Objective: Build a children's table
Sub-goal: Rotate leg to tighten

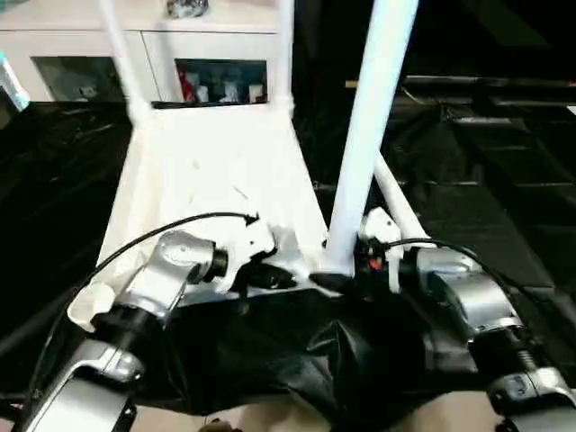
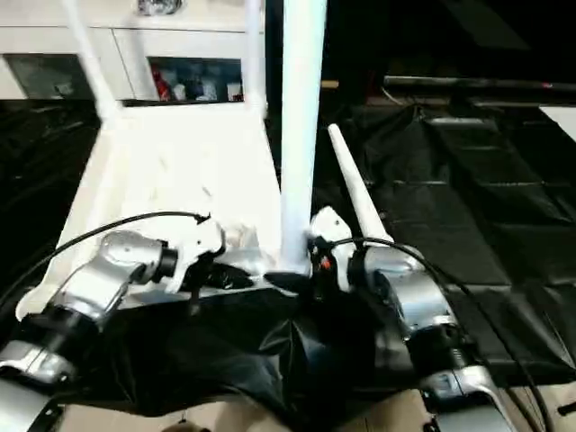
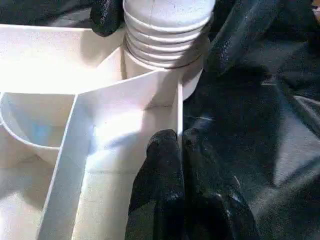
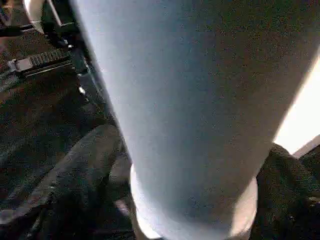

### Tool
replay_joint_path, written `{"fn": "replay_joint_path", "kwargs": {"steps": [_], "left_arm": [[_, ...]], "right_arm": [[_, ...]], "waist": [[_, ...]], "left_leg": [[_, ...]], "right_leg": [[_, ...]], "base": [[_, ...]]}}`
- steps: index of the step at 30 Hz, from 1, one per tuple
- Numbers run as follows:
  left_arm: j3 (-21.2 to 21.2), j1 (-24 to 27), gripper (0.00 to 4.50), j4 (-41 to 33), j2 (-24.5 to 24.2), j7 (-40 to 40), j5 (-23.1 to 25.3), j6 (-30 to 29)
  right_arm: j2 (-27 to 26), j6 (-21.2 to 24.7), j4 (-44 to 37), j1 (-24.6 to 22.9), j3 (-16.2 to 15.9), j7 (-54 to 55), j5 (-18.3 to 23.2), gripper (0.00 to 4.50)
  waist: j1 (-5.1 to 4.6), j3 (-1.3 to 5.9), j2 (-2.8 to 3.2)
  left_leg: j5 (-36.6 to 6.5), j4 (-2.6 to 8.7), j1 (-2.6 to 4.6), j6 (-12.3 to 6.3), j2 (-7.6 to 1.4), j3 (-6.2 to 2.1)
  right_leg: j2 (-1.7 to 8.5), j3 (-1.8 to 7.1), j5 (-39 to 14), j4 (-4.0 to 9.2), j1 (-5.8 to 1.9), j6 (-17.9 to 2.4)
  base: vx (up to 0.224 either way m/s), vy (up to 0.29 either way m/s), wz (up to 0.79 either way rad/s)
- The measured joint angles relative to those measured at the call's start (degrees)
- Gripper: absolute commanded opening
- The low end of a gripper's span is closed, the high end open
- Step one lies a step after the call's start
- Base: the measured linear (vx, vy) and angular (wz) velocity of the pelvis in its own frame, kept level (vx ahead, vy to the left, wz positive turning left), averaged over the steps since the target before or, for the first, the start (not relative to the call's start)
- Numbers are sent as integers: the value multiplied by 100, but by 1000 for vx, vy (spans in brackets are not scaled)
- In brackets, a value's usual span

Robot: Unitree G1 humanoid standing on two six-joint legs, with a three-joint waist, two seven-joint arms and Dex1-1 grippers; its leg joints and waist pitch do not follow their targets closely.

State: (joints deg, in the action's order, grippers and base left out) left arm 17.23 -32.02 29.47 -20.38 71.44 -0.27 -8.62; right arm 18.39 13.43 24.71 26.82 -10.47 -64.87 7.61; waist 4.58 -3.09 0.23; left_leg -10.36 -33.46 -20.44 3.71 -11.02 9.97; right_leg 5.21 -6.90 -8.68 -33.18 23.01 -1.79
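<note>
- The white plastic rectangular tabletop (image 1: 216, 171) is lying underside up on the black plastic sheeting (image 1: 504, 189), its ribbed cells facing the ceiling; two white tube legs are already standing in the far corner sockets, in front of a white glass-door cabinet (image 1: 135, 63).
- A long white cylindrical tube leg (image 1: 369, 135) is rising near-vertical from the round corner socket (image 3: 165, 75) at the near right corner; its long axis is running straight up past the head views' top edge, and in the left wrist view its threaded foot is showing several ridges above the socket rim, so the seating looks unfinished.
- A spare white tube leg (image 2: 355, 193) is lying on the sheeting just beyond the right arm, pointing away from the robot.
- The right gripper (image 4: 185, 190) is the nearer one to the standing leg; its black fingers (image 4: 80, 175) are straddling the leg's base, spread wide on either side of the tube; whether they are pressing it cannot be told.
- The left gripper (image 3: 180, 145) is sitting at the tabletop's near edge, its fingers pressed together with a thin rib of the rim seemingly caught between the tips; the leg's foot is lying straight ahead of it.
</note>
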Motion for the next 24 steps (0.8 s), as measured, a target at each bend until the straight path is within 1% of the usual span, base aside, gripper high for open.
{"fn": "replay_joint_path", "kwargs": {"steps": [2, 5, 7, 10, 12, 14, 15, 16, 17, 19, 21, 24], "left_arm": [[2, 0, 0, -2, -18, 64, -2, 2], [2, 1, 0, -2, -27, 89, -2, 4], [2, 1, 0, -2, -27, 88, -2, 4], [-5, 1, 0, 6, -10, -16, 7, -32], [-66, -9, 0, 54, 71, -275, 35, -129], [-114, -59, 0, 137, 182, -532, 94, -195], [-174, -186, 0, 334, 337, -856, 166, -280], [-187, -284, 0, 433, 425, -1098, 232, -339], [-236, -408, 0, 620, 586, -1461, 283, -420], [-297, -558, 0, 818, 830, -1963, 351, -540], [-333, -633, 0, 907, 980, -2230, 361, -633], [-367, -779, 0, 1098, 1197, -2723, 432, -674]], "right_arm": [[10, 24, -26, -7, -16, -55, 18, 322], [13, 32, -29, -10, -15, -53, 17, 305], [12, 41, -29, -10, -15, -50, 17, 283], [-51, 88, -3, -9, 23, 93, 1, 275], [-229, 116, 133, -4, 182, 437, -13, 273], [-392, 119, 302, 55, 324, 801, -49, 272], [-588, 105, 594, 202, 481, 1284, -79, 272], [-722, 102, 788, 350, 564, 1667, -132, 272], [-949, 53, 1126, 560, 692, 2294, -176, 272], [-1209, -33, 1510, 806, 854, 3160, -226, 272], [-1320, -56, 1700, 933, 957, 3577, -232, 272], [-1608, -214, 2092, 1187, 1187, 4396, -259, 272]], "waist": [[24, 0, 0], [42, 0, 0], [43, 0, 0], [35, 0, 0], [24, 0, 0], [-17, 1, 0], [-71, 0, 0], [-129, 0, 0], [-202, 0, 2], [-298, -3, 5], [-326, -2, 5], [-329, 0, 10]], "left_leg": [[0, 0, 0, 0, 0, 0], [0, 1, 0, 0, 0, 0], [0, 1, 0, 0, 0, 0], [1, 0, 2, 1, 0, 0], [2, -3, 11, 2, 0, 0], [2, -8, 25, 2, 0, 0], [3, -16, 34, 3, 0, 0], [3, -20, 32, 3, 1, -1], [3, -21, 33, 3, 2, -1], [2, -33, 30, 3, 3, -6], [1, -34, 29, 1, 5, -7], [-1, -22, 25, 0, 7, -7]], "right_leg": [[0, 0, 0, 0, 0, 1], [0, 0, -1, 0, 0, 2], [0, 0, -1, 0, 0, 2], [0, 0, -1, -1, 0, 2], [0, 0, 1, -4, -5, 3], [0, 1, 3, -4, -17, 4], [0, 1, 3, -4, -25, 5], [0, 0, 3, -3, -23, 5], [1, -1, 3, 5, -21, 5], [2, -7, 3, 14, -19, 5], [3, -7, 3, 16, -20, 5], [4, -5, 4, 13, -16, 5]], "base": [[0, 0, 0], [0, 0, 0], [0, 0, 0], [0, 0, 0], [0, 0, 0], [0, 0, 0], [0, 0, 0], [0, 0, 0], [0, 0, 0], [0, 0, 0], [0, 0, 0], [0, 0, 0]]}}
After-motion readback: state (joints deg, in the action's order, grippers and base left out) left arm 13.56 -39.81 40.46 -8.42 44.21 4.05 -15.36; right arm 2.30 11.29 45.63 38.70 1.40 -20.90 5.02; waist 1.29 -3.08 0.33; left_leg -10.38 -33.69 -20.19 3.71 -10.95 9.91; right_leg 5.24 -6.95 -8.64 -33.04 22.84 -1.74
